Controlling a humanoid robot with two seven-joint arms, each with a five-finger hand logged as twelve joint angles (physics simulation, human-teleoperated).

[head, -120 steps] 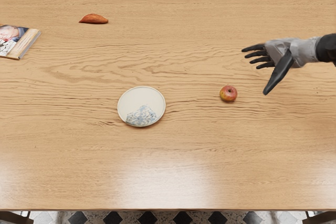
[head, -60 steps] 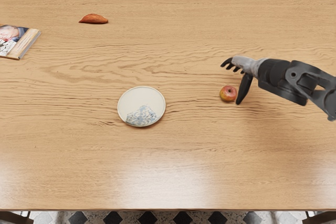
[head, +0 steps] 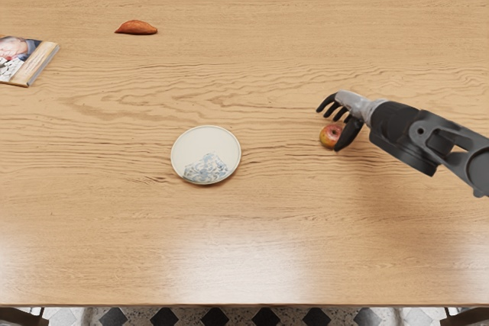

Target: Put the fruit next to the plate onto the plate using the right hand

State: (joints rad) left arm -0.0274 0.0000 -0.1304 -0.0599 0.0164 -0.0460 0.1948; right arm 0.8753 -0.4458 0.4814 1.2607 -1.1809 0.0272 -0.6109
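Apple [head: 329,137]: lies on the table [head: 252,234], in its right half, about midway between the far and near edges. It is red with a yellowish patch and is not on the plate.

Plate [head: 200,145]: round and pale, with a blue-grey pattern on its near side. It sits close to the table's middle, a little toward the left edge, well apart from the apple, and nothing lies on it.

Right hand [head: 345,114]: its arm comes in from the right edge, low over the table, and the hand hangs over the apple's far-right side.

Fingers [head: 328,104]: dark, spread and loosely curved, and they reach past the apple's far side without closing on it.

Thumb [head: 349,133]: points down along the apple's right side and hides that edge. Whether it touches the apple cannot be told.

Grasp: the hand holds nothing.

Book [head: 23,59]: lies flat at the left edge, toward the far-left corner.

Orange piece [head: 136,27]: a small, flattish bit of food near the far edge, in the table's left half, well apart from the plate.
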